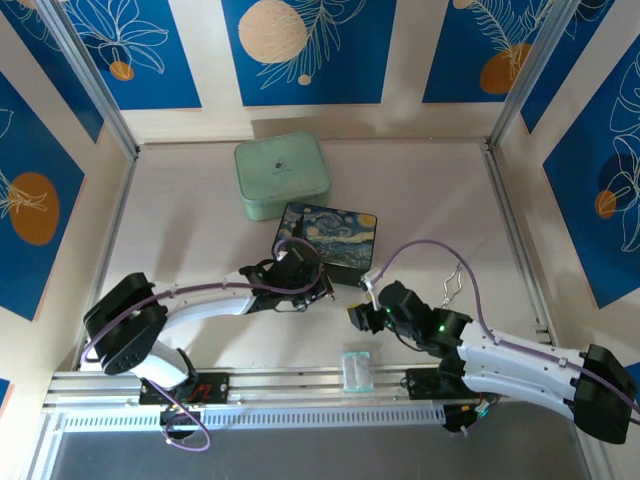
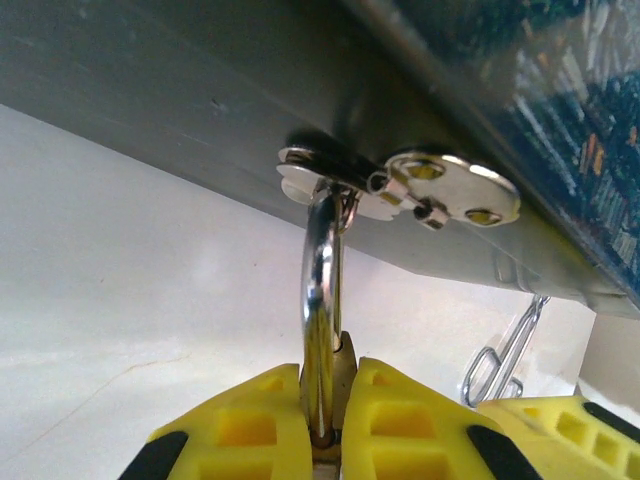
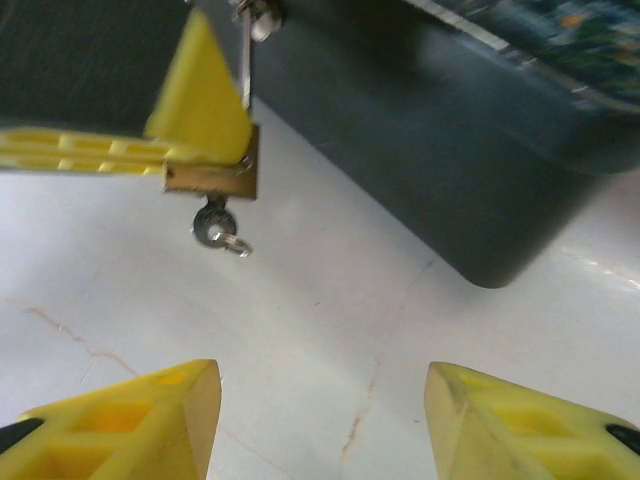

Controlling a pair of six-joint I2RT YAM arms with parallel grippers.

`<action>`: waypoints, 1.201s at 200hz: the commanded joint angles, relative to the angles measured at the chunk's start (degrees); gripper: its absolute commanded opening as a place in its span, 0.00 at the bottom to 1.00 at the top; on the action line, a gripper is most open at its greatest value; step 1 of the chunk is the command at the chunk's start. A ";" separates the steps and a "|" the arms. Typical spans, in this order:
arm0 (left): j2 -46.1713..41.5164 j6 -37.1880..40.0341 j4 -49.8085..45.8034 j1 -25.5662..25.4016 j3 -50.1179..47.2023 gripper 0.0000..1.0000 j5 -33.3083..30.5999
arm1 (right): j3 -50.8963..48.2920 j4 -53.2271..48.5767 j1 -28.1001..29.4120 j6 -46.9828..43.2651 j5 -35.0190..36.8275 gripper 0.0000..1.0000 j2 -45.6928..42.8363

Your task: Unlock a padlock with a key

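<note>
Your left hand (image 2: 330,405) pinches the padlock (image 2: 318,290), which hangs from the latch (image 2: 400,190) of the painted box (image 1: 328,235); the key (image 3: 213,226) sticks out under its brass body. Your right hand (image 3: 320,400) is spread just beside it, over the pale, faintly cracked table (image 3: 330,300), with blue-panelled walls (image 1: 300,50) around

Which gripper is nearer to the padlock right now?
Left. The left gripper is clamped on the padlock. The right gripper is apart from it, jaws open, facing the key sticking out of the lock.
</note>
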 commanded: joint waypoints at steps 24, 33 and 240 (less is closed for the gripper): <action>0.38 0.22 5.63 0.62 -0.26 0.00 2.66 | -1.15 10.81 1.96 -3.85 3.94 0.56 4.87; 0.94 -0.89 7.85 0.66 -0.95 0.00 3.42 | -0.56 11.40 1.99 -3.53 3.08 0.55 6.93; -0.54 -4.21 12.31 -0.52 -7.12 0.00 5.34 | 4.09 21.60 9.34 -5.44 8.46 0.46 26.72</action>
